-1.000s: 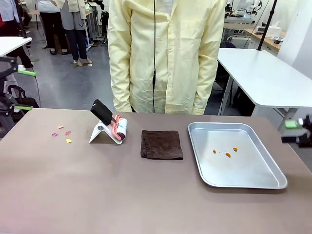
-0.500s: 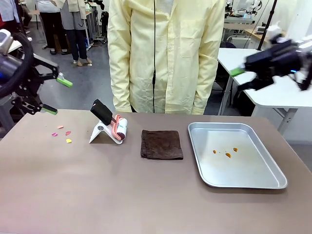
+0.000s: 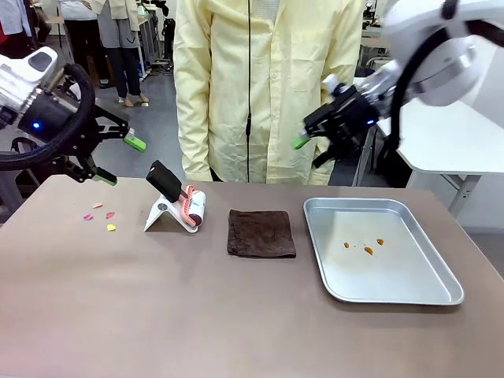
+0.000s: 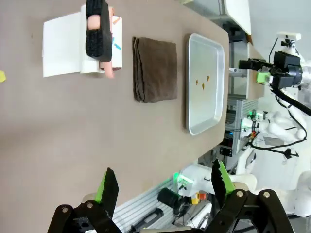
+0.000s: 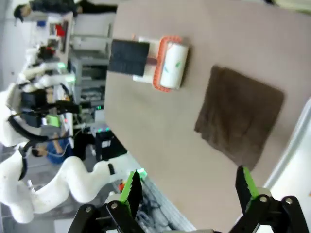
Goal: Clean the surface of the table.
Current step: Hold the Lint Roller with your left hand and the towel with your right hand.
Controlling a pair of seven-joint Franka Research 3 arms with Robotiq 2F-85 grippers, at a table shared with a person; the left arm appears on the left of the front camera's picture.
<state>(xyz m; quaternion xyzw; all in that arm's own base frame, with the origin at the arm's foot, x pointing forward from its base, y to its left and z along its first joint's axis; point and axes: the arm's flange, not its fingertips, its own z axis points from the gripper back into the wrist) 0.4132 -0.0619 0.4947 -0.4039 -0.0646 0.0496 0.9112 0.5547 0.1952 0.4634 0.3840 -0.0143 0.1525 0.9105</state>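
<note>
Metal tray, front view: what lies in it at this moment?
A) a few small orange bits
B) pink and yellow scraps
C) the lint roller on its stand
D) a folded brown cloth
A: a few small orange bits lie on the floor of the metal tray, while the brown cloth and the lint roller rest outside it on the table.

Front camera across table (image 3: 157,315), wrist cameras overhead, likely sharing cloth (image 4: 155,70)
</note>
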